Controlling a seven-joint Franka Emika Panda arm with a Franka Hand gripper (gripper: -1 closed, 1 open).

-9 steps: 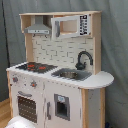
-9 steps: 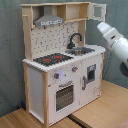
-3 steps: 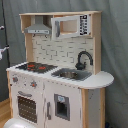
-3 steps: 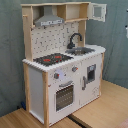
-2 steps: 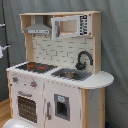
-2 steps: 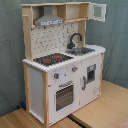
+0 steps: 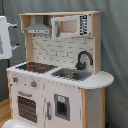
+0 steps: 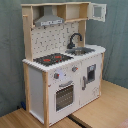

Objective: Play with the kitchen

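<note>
One kitchen [image 7: 57, 75] [image 8: 65, 65] stands upright on the wooden floor [image 8: 100, 112], tallest vertically, its front facing the first exterior view's lower left, while a white arm part [image 7: 5, 37] hangs beside it, its gripper open and empty.

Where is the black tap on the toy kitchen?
The black faucet curves over the sink, toward the first exterior view's right, beside the stovetop. In the second exterior view it stands behind the sink, under the open upper shelf.
</note>
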